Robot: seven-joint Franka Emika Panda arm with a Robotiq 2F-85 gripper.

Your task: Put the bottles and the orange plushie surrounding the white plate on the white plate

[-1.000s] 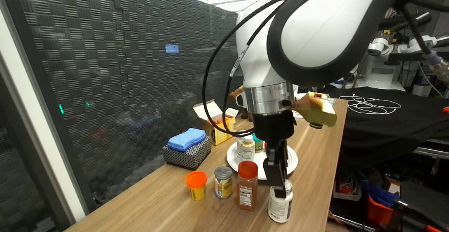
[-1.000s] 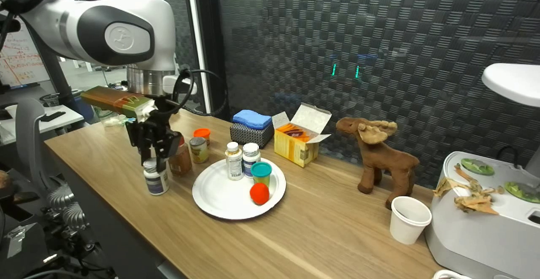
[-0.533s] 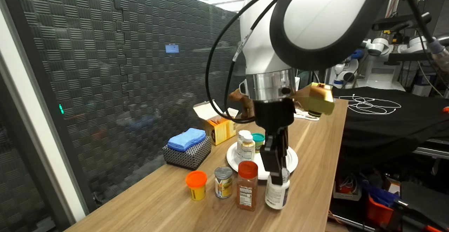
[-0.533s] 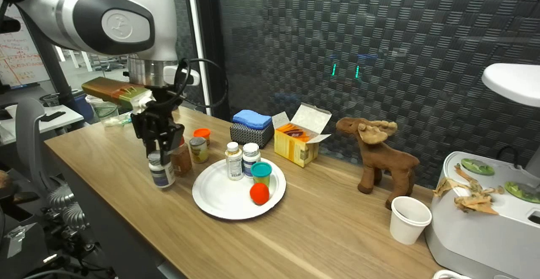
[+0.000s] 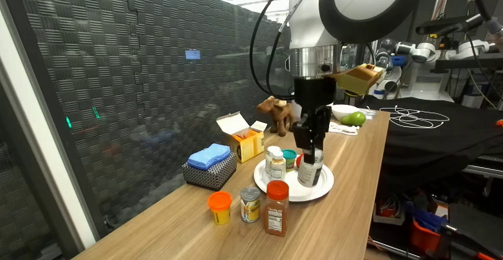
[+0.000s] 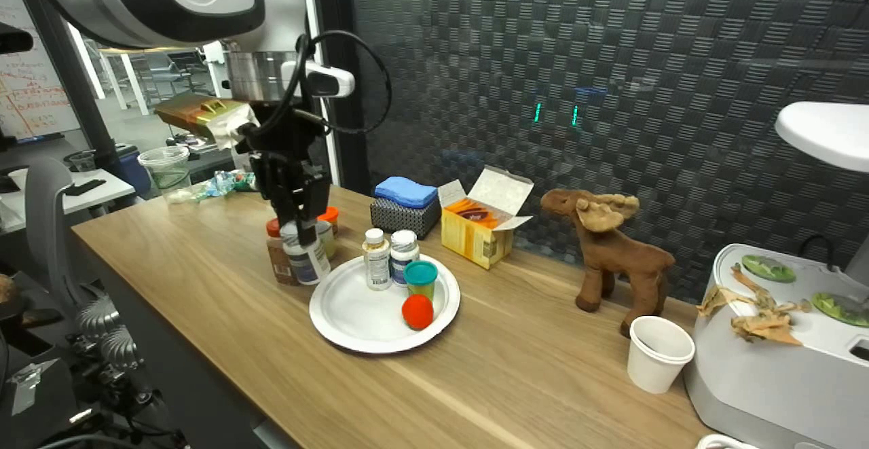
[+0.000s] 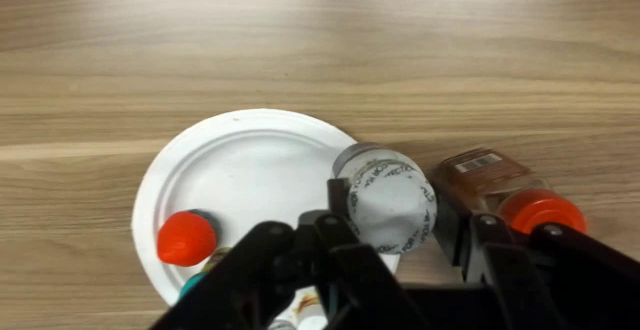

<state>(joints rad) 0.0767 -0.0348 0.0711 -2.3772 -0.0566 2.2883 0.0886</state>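
"Recording the gripper (image 7: 392,210) first: jaws closed around the upper end of a white supplement bottle (image 6: 309,265)."

"Stance of that bottle?"

"Tilted in both exterior views, held off the desk (image 5: 353,173). Position: by the rim of the white plate (image 6: 353,316), on the side of the red-capped spice jar (image 5: 277,212). In the wrist view it covers a stretch of the rim; cannot tell how far its base reaches over the plate, or whether the two touch."

"What is on the plate?"

"A cream-labelled white-capped bottle (image 6: 377,262) and a blue-labelled white-capped bottle (image 6: 404,262), side by side, upright; a teal-lidded tub (image 6: 421,278) just beside them; the orange plushie (image 6: 417,312) just beside the tub, on the side facing the free long edge of the desk."

"And off it?"

"Red-capped spice jar, grey-lidded can (image 5: 250,205), orange-lidded yellow tub (image 5: 220,209): all upright on the desk in a row, slightly apart. Jar nearest the free edge, yellow tub nearest the edge by the foam wall (image 6: 611,62)."

"Other items?"

"Along the foam-wall edge, in order: patterned box (image 5: 208,176) with a folded blue cloth (image 5: 210,156) on top, yellow carton (image 5: 246,146) with its lid up, brown moose toy (image 6: 614,252). Past the moose, nested paper cups (image 6: 653,364) just beside a grey appliance (image 6: 767,381). In an exterior view, towards the far end of the desk: a white bowl (image 5: 344,111) with a green pear (image 5: 356,118) just beside it."
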